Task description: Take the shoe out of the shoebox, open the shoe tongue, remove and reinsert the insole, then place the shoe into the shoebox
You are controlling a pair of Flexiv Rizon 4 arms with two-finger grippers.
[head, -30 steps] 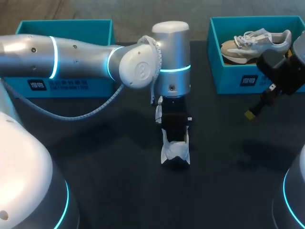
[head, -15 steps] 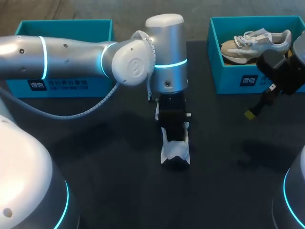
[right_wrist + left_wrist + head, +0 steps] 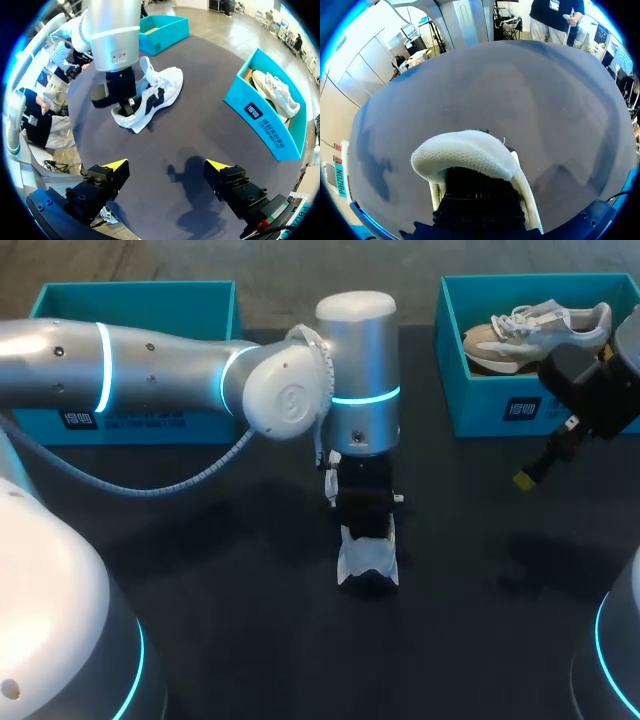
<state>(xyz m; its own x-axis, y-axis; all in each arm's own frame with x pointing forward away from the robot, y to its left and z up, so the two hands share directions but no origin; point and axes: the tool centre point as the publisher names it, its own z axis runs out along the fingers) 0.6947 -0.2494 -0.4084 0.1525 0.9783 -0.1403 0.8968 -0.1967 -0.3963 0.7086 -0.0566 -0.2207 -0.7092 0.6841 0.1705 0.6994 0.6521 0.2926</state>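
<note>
Shoe (image 3: 368, 562) — right beneath left gripper (image 3: 365, 528)

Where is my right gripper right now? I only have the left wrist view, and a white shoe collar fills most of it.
Observer: The right gripper hangs open over bare table, well apart from the white shoe.
Operator: And is anything in the shoebox on the right?
Observer: Yes, the right shoebox holds a second shoe, beige and white, lying on its side.
</note>
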